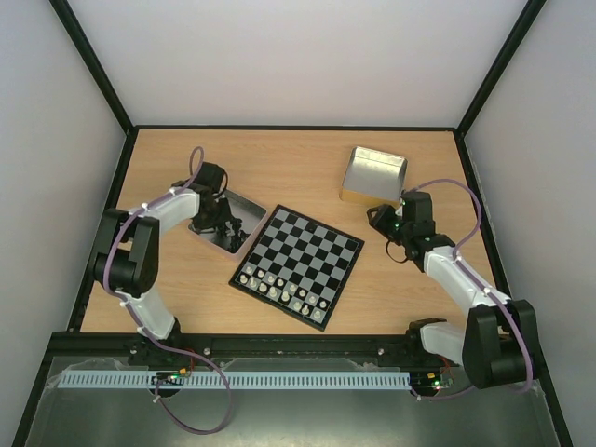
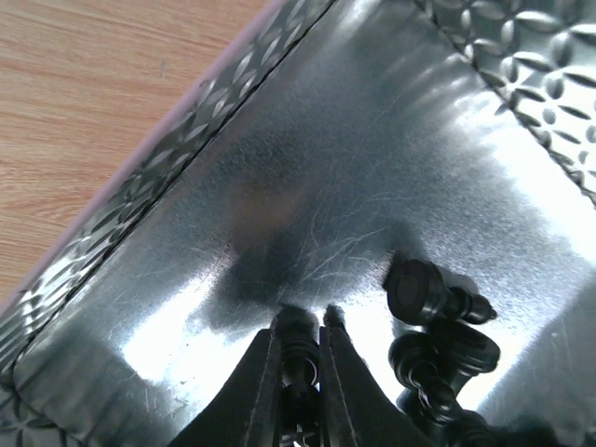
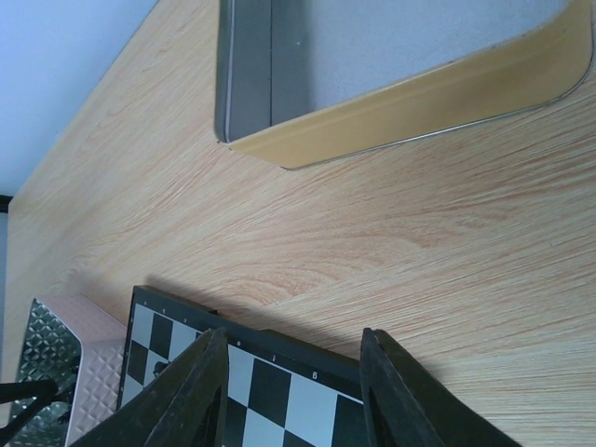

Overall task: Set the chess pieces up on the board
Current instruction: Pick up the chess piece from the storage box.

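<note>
A light wooden table [image 1: 419, 289] fills the floor of the enclosure, and near its middle lies the small square chessboard with black and light-grey checks and a thin black rim [image 1: 312, 244], turned at an angle to the table edges. A row or two of pale whitish chess pieces [image 1: 279, 282] stands along the board's near side. Beyond the board's right corner sits a shiny rectangular metal tray [image 1: 372, 196], standing flat on the table, showing a flat grey floor and a brassy outer wall. A second shiny metal tray with a diamond-embossed wall [image 2: 140, 214] lies just beside the board's left corner. The left gripper [image 2: 310, 321] reaches down into this tray, its claw drawn together and clamped on one tiny black chess piece [image 2: 300, 358]. A small heap of tiny black chess pieces [image 2: 438, 326] lies toppled on the tray floor just to the right of the fingers. The right gripper [image 3: 293, 340] hovers above the board's right edge with its claw apart and nothing between the fingers.
</note>
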You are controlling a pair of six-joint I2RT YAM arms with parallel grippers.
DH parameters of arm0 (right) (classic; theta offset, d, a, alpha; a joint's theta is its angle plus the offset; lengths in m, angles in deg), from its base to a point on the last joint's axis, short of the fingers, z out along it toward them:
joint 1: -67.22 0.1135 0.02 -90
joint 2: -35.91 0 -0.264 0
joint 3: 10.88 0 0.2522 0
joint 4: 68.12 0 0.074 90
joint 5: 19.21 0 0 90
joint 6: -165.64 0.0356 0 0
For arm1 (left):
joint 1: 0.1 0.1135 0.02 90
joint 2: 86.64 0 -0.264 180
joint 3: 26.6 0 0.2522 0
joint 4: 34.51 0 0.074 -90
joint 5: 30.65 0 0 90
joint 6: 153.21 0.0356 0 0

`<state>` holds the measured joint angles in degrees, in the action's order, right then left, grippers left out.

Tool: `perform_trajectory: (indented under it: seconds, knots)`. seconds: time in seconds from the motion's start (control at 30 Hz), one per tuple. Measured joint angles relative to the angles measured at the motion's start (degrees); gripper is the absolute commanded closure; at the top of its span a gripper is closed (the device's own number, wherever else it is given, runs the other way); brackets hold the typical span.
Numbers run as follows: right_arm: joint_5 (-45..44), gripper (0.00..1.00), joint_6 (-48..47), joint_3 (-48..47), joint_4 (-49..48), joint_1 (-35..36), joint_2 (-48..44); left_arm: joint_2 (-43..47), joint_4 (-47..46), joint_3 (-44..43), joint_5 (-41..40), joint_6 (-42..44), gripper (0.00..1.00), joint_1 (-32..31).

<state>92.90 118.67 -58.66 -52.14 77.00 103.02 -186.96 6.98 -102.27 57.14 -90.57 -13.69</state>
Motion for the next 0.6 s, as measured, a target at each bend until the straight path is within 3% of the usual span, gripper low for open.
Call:
perform_trajectory:
  seconds: [0.27,0.6]
  knots:
    - [-0.1,0.61,1.2,0.0,0.4,0.0,-3.2,7.0,2.2,-1.1,0.0,0.9,0.93,-2.6]
    - [-1.3,0.61,2.9,0.2,4.0,0.0,-13.6,11.3,3.7,-7.2,3.7,3.4,0.92,-17.1]
